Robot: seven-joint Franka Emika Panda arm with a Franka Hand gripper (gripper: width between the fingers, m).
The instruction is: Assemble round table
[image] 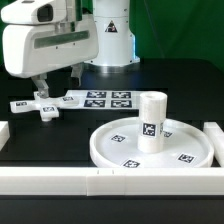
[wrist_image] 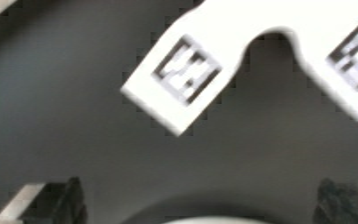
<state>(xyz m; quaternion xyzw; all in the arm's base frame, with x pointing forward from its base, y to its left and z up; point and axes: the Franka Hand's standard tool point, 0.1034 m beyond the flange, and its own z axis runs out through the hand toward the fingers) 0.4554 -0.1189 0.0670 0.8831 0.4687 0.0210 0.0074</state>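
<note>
Presently: Claw Released Near the Cross-Shaped Foot

Exterior view. On the black bench (image: 60, 140), the claw (image: 41, 90) hangs in the exterior view's upper left beneath its bulky white wrist housing (image: 40, 45). It is near the cross-shaped foot (image: 40, 106), which lies flat with its tags facing up. Whether the fingertips touch the foot cannot be told from this angle. Just beside the foot, toward the exterior view's right, lies the marker board (image: 100, 99). In the lower right of the frame rests the large rimmed round disc (image: 105, 150), with tags visible on its floor. The short cylindrical leg (image: 151, 122) stands upright on the disc near its centre and carries a tag on its side. Disc and leg are well apart from the foot. White border rails (image: 60, 181) run along the lower and right edges of the frame.

Wrist view. Two arms of the cross-shaped foot (wrist_image: 202, 60), each bearing a square tag, appear blurred against the dark bench (wrist_image: 87, 130). The dark fingertips (wrist_image: 51, 200) stand far apart with nothing clamped between them, so the claw (wrist_image: 197, 200) is released. A pale rounded shape (wrist_image: 202, 218) at the frame edge between the fingertips is too blurred to identify.
</note>
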